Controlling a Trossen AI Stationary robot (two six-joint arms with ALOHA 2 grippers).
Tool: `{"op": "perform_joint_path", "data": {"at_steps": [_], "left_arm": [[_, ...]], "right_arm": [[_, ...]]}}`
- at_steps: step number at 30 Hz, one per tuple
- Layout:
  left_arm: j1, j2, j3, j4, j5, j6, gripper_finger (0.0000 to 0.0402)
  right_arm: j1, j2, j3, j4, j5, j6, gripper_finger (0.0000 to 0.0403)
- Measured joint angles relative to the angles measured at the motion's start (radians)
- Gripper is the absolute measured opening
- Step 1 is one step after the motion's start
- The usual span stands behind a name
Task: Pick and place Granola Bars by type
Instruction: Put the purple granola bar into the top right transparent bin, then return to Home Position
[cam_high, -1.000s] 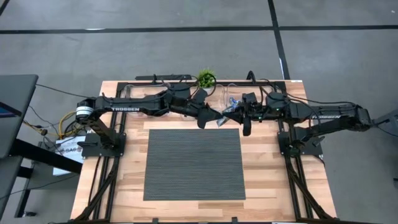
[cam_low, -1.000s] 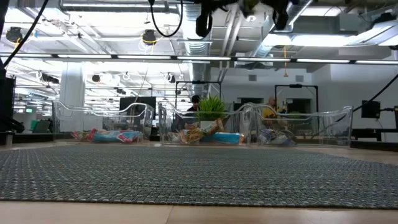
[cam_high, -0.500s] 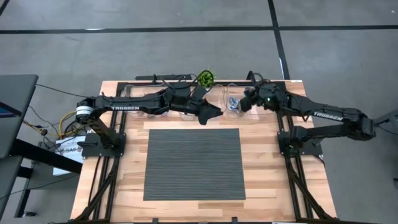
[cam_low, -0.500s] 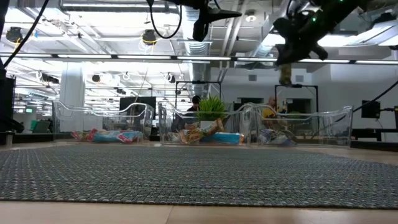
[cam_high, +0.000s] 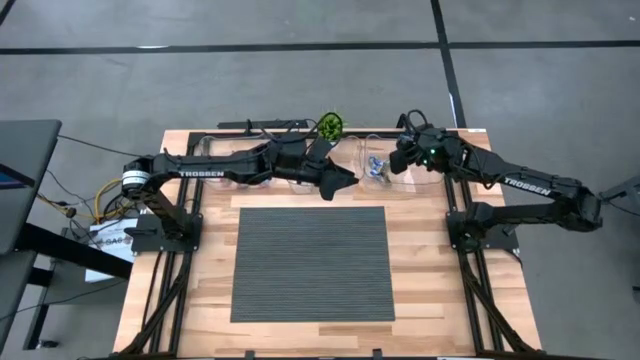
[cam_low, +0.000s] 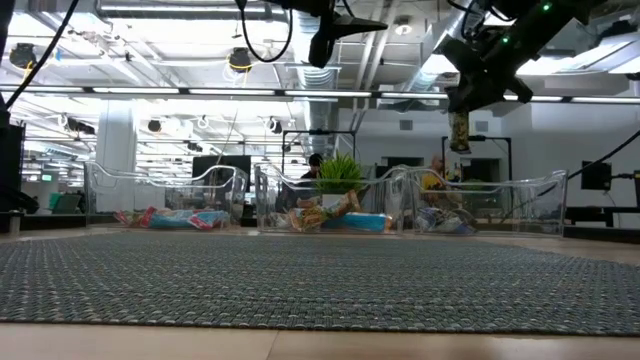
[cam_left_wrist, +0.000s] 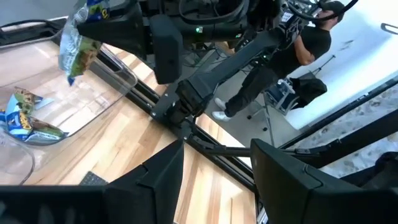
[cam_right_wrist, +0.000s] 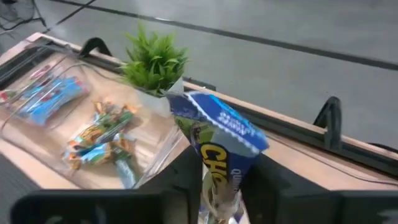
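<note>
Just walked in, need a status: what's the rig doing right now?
It is sorting granola bars into clear bins at the table's far edge. The right pincer holds a bar by one end, dangling above the right bin. The left pincer is open and empty, hovering near the plant.

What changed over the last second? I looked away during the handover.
The left gripper let go and opened. The right gripper, holding the bar, swung from the table's middle out over the right bin. The left arm barely moved; the other bins' bars and the plant stayed put.
</note>
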Motion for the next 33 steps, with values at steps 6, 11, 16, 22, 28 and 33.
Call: {"op": "perform_joint_path", "data": {"at_steps": [6, 11, 16, 22, 28, 33], "left_arm": [[0.001, 0.0, 0.0, -0.004, -0.001, 0.002, 0.0177], [0.001, 0.0, 0.0, -0.004, -0.003, 0.014, 0.0177], [0.001, 0.0, 0.0, -0.004, -0.003, 0.006, 0.0177], [0.001, 0.0, 0.0, -0.018, -0.003, 0.001, 0.0177], [0.001, 0.0, 0.0, -0.017, -0.036, 0.103, 0.0177], [-0.006, 0.0, 0.0, -0.017, 0.003, 0.251, 0.0177]], "right_arm": [[0.0, 0.0, 0.0, -0.008, -0.032, -0.002, 0.0153], [0.0, 0.0, 0.0, -0.033, -0.027, -0.002, 0.0223], [0.003, 0.0, 0.0, -0.03, -0.028, -0.002, 0.0256], [0.02, 0.002, 0.0, -0.024, -0.032, 0.004, 0.026], [0.031, 0.009, 0.0, 0.108, -0.084, 0.055, 0.026], [0.121, -0.029, 0.0, 0.226, -0.18, -0.171, 0.026]]}}
